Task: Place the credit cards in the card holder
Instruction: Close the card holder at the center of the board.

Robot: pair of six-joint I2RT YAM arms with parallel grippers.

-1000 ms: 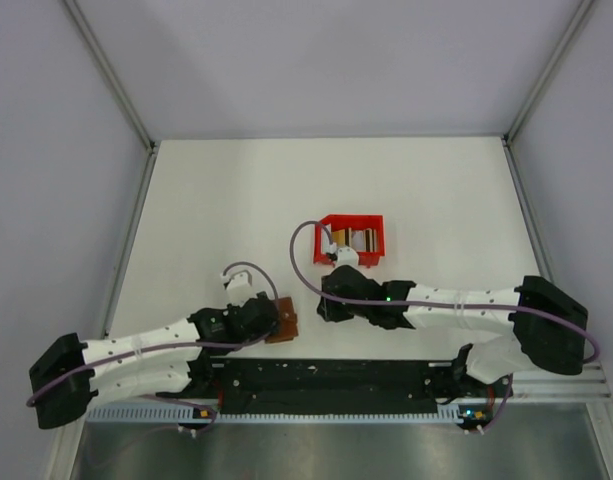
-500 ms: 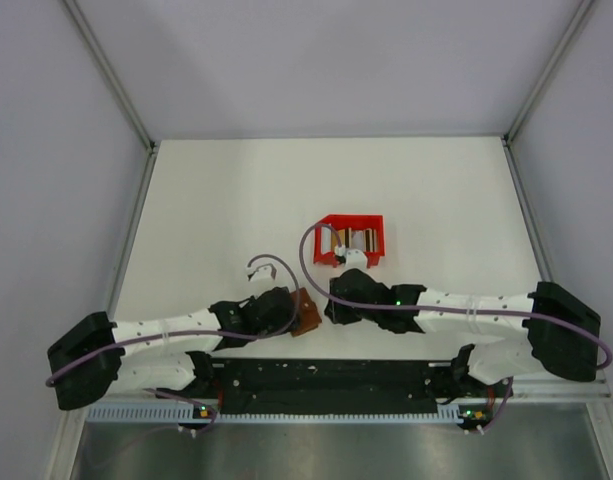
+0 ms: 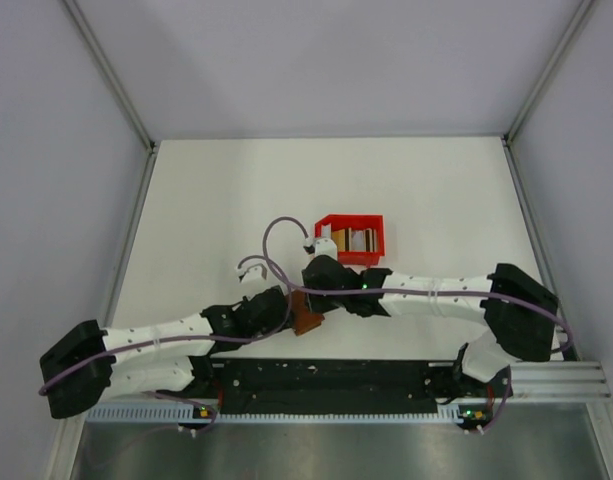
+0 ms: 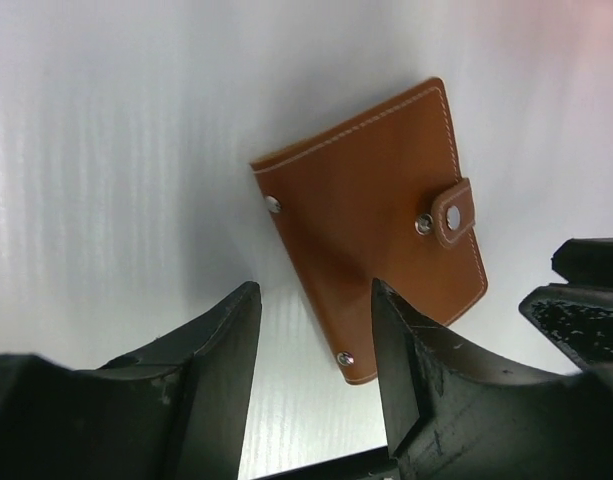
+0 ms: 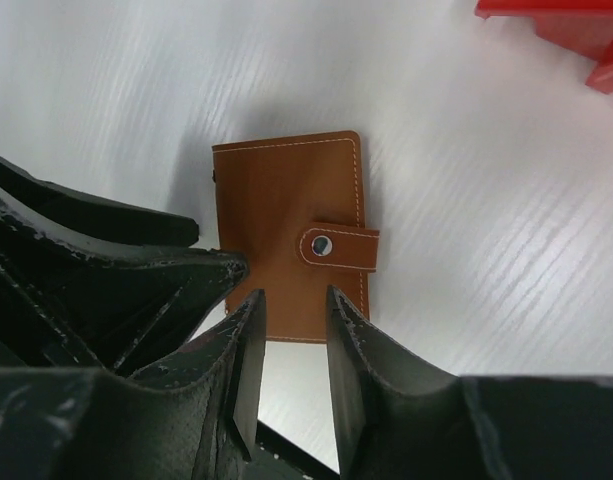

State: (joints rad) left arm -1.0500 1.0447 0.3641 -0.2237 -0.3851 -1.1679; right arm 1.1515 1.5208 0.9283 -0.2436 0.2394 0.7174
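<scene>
The card holder (image 3: 307,319) is a closed brown wallet with a snapped tab, lying flat on the white table between both arms; it also shows in the wrist views (image 4: 371,225) (image 5: 286,230). My left gripper (image 3: 284,311) (image 4: 311,335) is open, its fingertips hovering over the wallet's near corner without pinching it. My right gripper (image 3: 310,298) (image 5: 291,320) is open with a narrow gap, poised just above the wallet's edge and holding nothing. The credit cards (image 3: 352,240), tan-gold and pale, stand in the red bin (image 3: 378,240).
The red bin's corner (image 5: 566,30) sits just beyond the wallet. The two grippers crowd each other: left fingers (image 5: 106,260) fill the right wrist view's left side. A black rail (image 3: 326,378) runs along the near table edge, and grey walls enclose the table.
The left gripper and the wallet shifted right. The right gripper edged left, staying near the wallet, and its jaws widened slightly.
</scene>
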